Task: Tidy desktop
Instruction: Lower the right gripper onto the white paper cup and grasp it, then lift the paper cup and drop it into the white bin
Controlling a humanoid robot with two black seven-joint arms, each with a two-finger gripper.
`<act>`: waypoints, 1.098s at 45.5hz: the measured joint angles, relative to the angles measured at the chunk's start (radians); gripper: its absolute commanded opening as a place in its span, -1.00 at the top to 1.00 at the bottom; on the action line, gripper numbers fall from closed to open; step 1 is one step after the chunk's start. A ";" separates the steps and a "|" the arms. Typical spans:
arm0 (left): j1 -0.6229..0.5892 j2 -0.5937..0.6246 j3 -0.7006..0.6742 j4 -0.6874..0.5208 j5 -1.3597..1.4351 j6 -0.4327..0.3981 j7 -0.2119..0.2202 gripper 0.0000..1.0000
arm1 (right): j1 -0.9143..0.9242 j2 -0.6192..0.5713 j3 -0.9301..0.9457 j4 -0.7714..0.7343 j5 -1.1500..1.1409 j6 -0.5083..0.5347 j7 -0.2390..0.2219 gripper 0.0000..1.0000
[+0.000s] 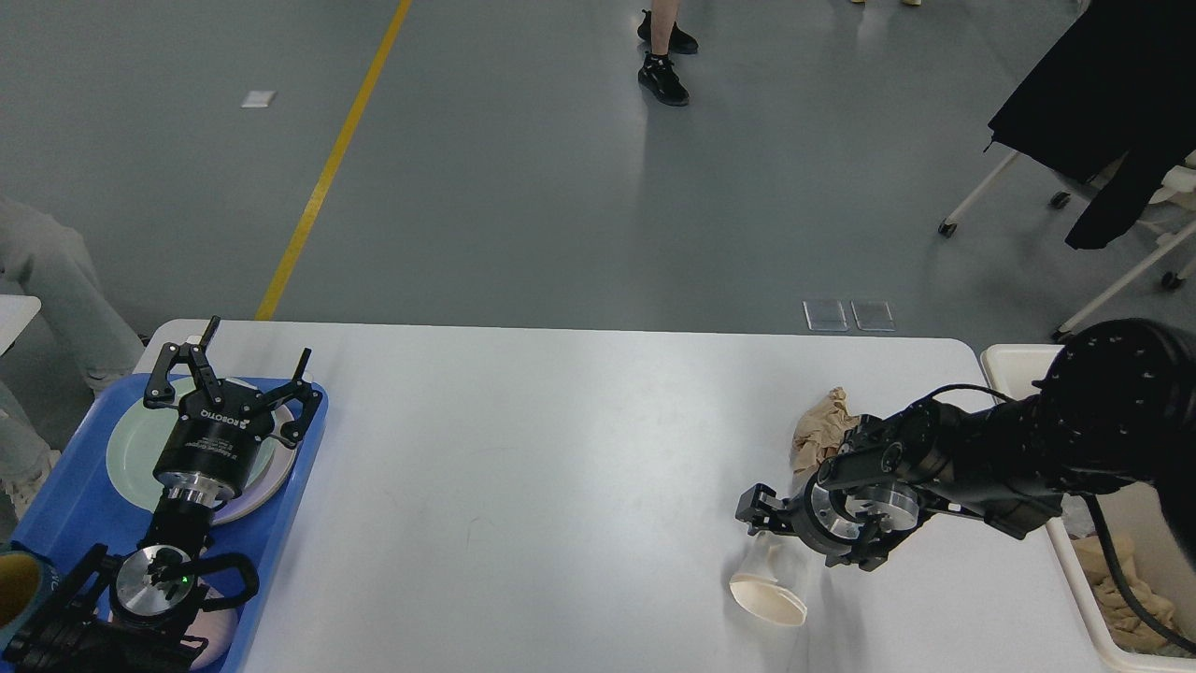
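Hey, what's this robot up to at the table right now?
It is tidying the white desktop. The right pincer is down at a tipped-over paper cup; whether it grips the cup is unclear. Crumpled brown paper lies just behind. The left pincer hangs open over a plate in the blue tray.

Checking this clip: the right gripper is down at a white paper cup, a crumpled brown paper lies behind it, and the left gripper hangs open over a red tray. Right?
Not quite: the tray under the open left gripper is blue, not red, as the head view shows. The rest stands: the right gripper is down at the white paper cup, with the crumpled brown paper behind it.
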 measured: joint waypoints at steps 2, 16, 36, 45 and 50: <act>0.000 0.000 0.000 0.000 0.000 0.000 0.000 -0.93 | 0.011 0.002 0.004 0.012 0.002 0.001 0.000 -0.95; 0.000 0.000 0.000 0.000 0.000 0.000 0.000 -0.93 | -0.008 0.022 0.017 0.020 0.020 -0.011 0.000 -0.92; 0.000 0.000 0.000 0.000 0.000 0.000 0.000 -0.93 | -0.034 0.037 0.018 0.004 0.011 -0.009 0.000 0.64; 0.000 0.000 0.000 0.000 0.000 0.000 0.000 -0.93 | -0.022 0.033 0.018 0.017 0.020 -0.005 0.000 0.89; 0.000 0.000 0.000 0.000 0.000 0.000 0.000 -0.93 | -0.004 0.030 0.018 0.043 0.020 0.001 0.000 1.00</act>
